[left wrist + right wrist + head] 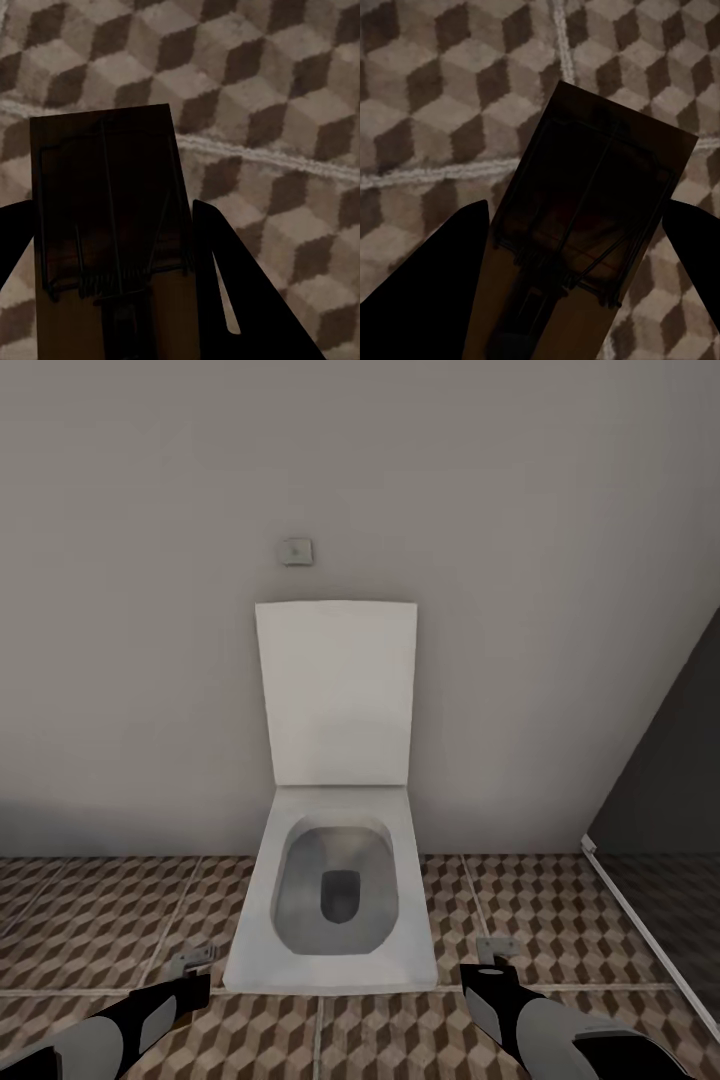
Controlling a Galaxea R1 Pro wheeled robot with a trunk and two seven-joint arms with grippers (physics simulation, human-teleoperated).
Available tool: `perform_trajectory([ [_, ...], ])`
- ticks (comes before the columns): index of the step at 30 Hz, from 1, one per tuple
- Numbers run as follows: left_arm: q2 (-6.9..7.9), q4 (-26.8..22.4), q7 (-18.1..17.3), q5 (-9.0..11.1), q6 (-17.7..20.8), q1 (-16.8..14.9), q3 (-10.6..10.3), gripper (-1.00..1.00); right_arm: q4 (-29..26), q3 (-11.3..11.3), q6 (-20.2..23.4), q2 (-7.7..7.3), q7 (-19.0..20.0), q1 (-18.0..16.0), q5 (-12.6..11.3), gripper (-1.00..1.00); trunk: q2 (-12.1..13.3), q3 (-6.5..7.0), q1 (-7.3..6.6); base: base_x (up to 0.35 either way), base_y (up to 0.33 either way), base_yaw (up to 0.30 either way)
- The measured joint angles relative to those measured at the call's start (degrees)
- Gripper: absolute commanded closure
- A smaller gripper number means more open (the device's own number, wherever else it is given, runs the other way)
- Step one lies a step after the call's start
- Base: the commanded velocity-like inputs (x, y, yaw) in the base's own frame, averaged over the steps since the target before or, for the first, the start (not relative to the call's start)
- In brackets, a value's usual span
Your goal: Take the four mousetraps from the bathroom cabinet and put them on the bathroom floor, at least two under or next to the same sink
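Jaws of the left gripper (112, 300) are seen in the left wrist view pinching 1 small flat tan wooden mousetrap (105, 225) with dark metal wire, a dark finger (247, 300) lying against its edge. Jaws of the right gripper (577, 300) are likewise closed on a second wooden mousetrap (592, 217), held tilted, with dark wire and a faint red mark; black fingers (427, 285) are seen at either side of it. Both traps are held above the bathroom floor (442, 97), whose large tiles are printed with brown, beige and white cubes and divided by pale grout lines.

From the head view, a white rectangular toilet (335, 900) with its lid raised is seen against a plain grey wall (130, 660), a small square flush button (295, 551) being set above it. Both black-and-grey forearms are seen low at either side of the toilet, over the patterned floor. A dark glass panel (670, 780) with a pale frame is seen at the right.
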Motion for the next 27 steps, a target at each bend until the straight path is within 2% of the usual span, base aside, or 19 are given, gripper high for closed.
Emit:
perform_trajectory([
  [27,-0.23,-0.5,-0.1,-0.2,0.0,0.0,-0.1,1.0,0.0,0.0,0.0,0.08,-0.1,0.0,0.1,1.0,0.0,0.0,0.0,0.0,0.0,0.0],
])
